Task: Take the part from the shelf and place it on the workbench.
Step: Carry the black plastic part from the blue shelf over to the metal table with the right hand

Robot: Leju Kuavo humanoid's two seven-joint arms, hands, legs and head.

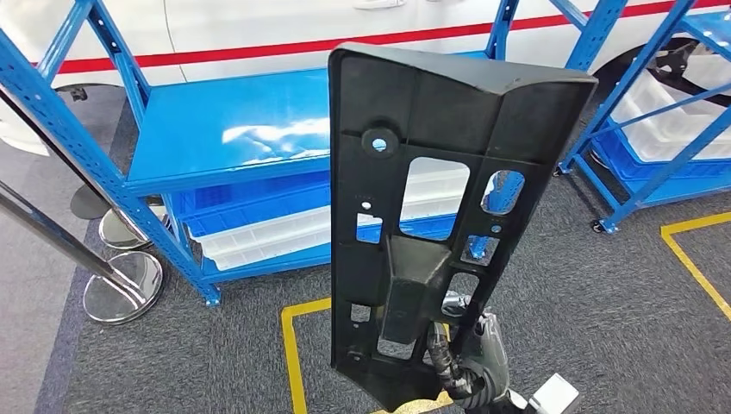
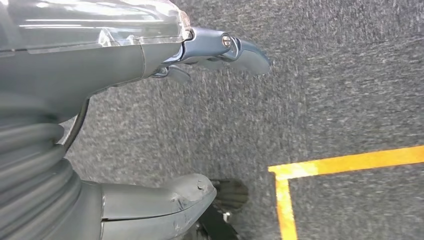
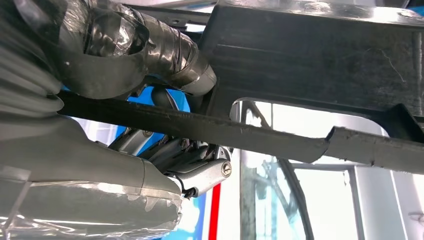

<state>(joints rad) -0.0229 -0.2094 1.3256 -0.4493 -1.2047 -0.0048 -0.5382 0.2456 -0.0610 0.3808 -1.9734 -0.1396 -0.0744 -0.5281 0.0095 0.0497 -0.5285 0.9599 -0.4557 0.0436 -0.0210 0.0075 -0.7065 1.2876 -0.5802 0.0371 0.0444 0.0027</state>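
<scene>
A matte black plastic part (image 1: 431, 216) stands before bright blue shelves (image 1: 233, 129). Beneath sit blue and white bins (image 1: 259, 228). The floor is speckled dark grey carpet (image 1: 603, 302) marked with yellow tape lines (image 1: 291, 345). Behind, a white car body (image 1: 259, 26) carries a red stripe (image 1: 215, 53).

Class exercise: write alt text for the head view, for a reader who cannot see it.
A tall black plastic part with cut-out holes stands upright in the foreground, gripped at its lower end by the robot's right hand. Behind it stands a blue shelf on grey carpet marked with yellow tape.
</scene>
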